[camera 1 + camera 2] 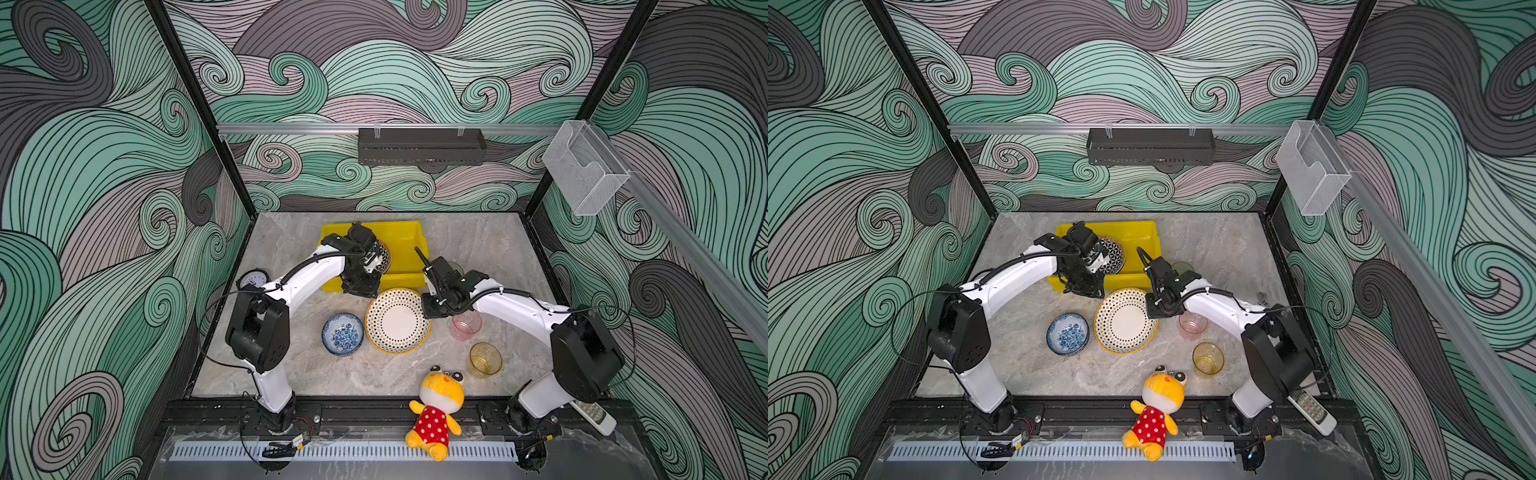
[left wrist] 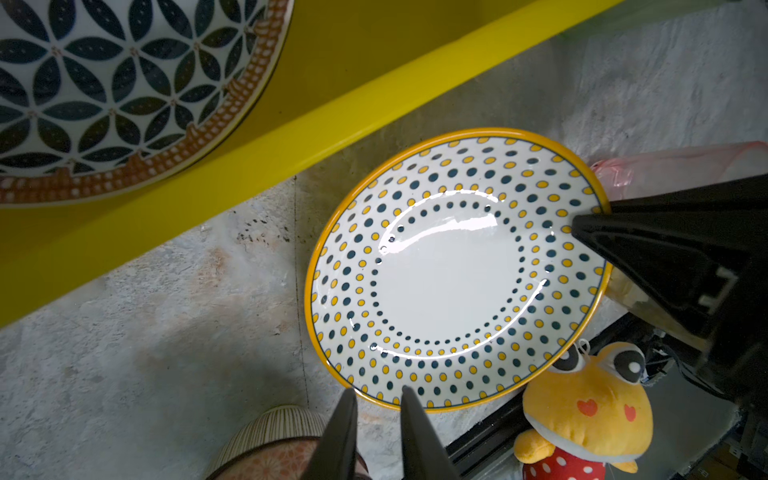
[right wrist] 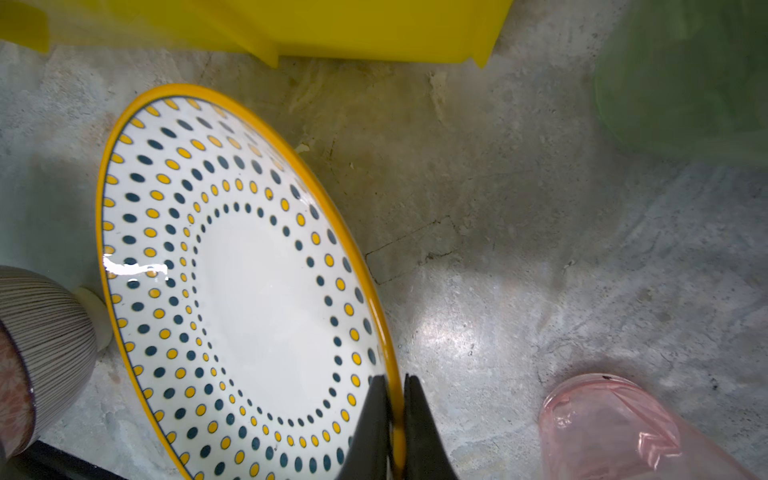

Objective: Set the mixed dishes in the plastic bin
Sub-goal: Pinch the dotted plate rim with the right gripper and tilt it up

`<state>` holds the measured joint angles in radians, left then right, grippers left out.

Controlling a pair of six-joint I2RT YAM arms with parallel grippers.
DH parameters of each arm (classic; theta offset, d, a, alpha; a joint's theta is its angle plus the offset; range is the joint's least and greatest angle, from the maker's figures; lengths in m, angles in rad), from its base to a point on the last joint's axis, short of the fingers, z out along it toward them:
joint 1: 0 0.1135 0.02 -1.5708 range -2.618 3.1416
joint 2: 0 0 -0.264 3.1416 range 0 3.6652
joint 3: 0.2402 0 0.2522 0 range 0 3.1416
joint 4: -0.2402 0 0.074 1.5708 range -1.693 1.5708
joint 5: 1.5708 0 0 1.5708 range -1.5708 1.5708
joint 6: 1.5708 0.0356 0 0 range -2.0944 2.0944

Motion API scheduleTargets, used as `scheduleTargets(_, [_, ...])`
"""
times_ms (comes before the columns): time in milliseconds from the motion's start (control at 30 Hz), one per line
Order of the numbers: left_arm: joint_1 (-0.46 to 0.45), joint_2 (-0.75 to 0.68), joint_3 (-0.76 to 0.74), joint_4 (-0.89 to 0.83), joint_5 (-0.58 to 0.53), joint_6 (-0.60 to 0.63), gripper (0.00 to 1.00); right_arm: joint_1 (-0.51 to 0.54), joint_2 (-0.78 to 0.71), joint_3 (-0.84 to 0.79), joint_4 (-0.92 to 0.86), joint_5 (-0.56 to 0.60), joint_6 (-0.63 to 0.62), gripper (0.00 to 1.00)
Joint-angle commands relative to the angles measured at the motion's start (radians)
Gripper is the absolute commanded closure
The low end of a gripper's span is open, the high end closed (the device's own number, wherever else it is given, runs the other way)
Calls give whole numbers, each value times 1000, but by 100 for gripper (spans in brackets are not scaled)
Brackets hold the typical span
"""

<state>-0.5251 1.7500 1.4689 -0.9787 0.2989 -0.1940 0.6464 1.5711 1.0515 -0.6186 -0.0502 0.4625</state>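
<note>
The dotted plate (image 1: 397, 322) is held above the worktop (image 1: 291, 374), outside the yellow plastic bin (image 1: 405, 249) and just in front of its near wall. Its yellow rim is clamped between the fingers (image 3: 374, 415) of the right gripper (image 3: 392, 380), one finger inside the rim and one outside. A geometric-patterned plate (image 2: 104, 91) is seen inside the bin. The left gripper (image 2: 376, 390) is held by the bin's near wall, its fingers narrowly parted with nothing between them. A striped bowl (image 3: 41, 324) is set just beside the dotted plate. In both top views a blue floral bowl (image 1: 343, 334) is placed near the plate on its left and a pink cup (image 1: 466, 324) just beside it on the right. An amber cup (image 1: 485, 359) stands nearer the front, and a green cup (image 3: 685, 83) is partly hidden beside the bin. A plush toy (image 1: 438, 409) is laid across the front edge, and a clock (image 1: 253, 279) is partly covered by the left arm.
</note>
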Motion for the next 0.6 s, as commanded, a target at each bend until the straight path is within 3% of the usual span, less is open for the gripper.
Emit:
scheduleTargets(0, [3,-36,-17,0,-8,-14,76,-4,-37,-19,-57,70,12,100])
scheduleTargets(567, [19,-32,-99,66,66,-7,69,-3,-119,-11,-69,69,35,100])
